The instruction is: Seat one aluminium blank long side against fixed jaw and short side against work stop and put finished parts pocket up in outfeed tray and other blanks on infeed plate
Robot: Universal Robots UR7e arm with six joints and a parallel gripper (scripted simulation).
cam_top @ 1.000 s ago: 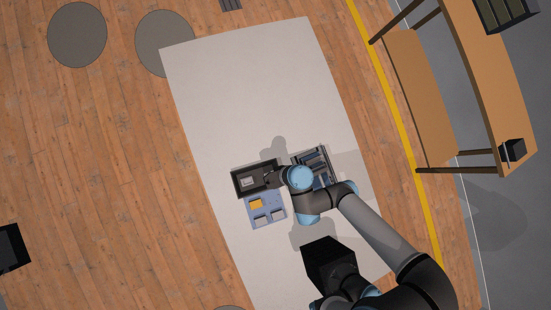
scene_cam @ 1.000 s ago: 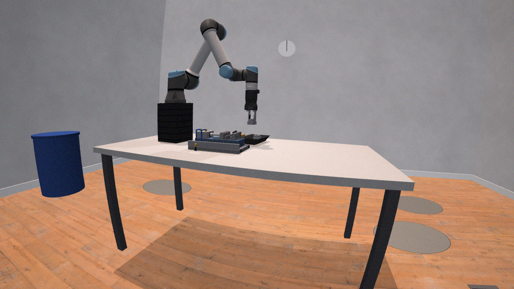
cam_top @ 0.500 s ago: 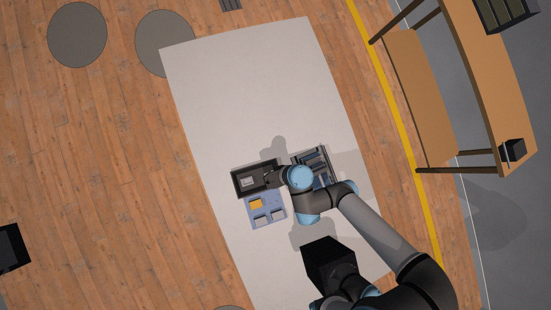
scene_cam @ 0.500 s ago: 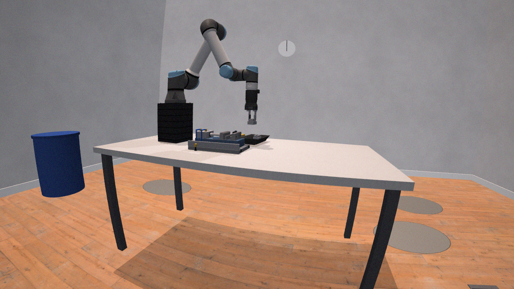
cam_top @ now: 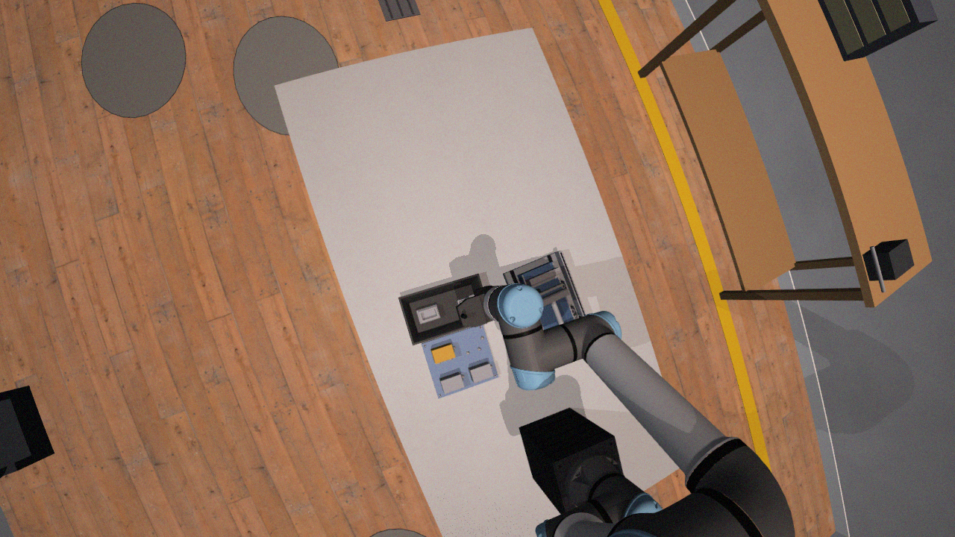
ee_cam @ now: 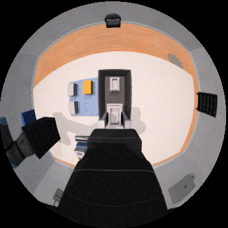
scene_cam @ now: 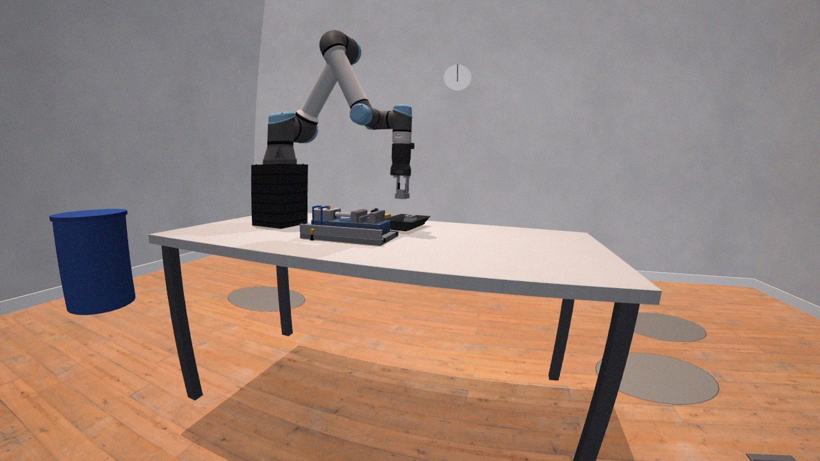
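Observation:
My gripper [ee_cam: 114, 116] is shut on a grey finished part [ee_cam: 114, 114] whose pocket faces up. It holds the part high above the near end of the black outfeed tray [ee_cam: 114, 92]. In the side view the gripper [scene_cam: 402, 193] hangs well above the tray. A second finished part [ee_cam: 114, 84] lies flat in the tray's far end and also shows from above [cam_top: 427, 313]. The blue infeed plate [cam_top: 460, 362] carries one brass blank [cam_top: 442, 353] and two aluminium blanks [cam_top: 451, 382] [cam_top: 480, 372]. The vise [cam_top: 548, 287] is partly hidden by my arm.
The arm's black pedestal [cam_top: 567, 453] stands on the table behind the vise. A blue barrel [scene_cam: 91, 258] stands on the floor left of the table. A wooden bench [cam_top: 734, 173] lies beyond the yellow floor line.

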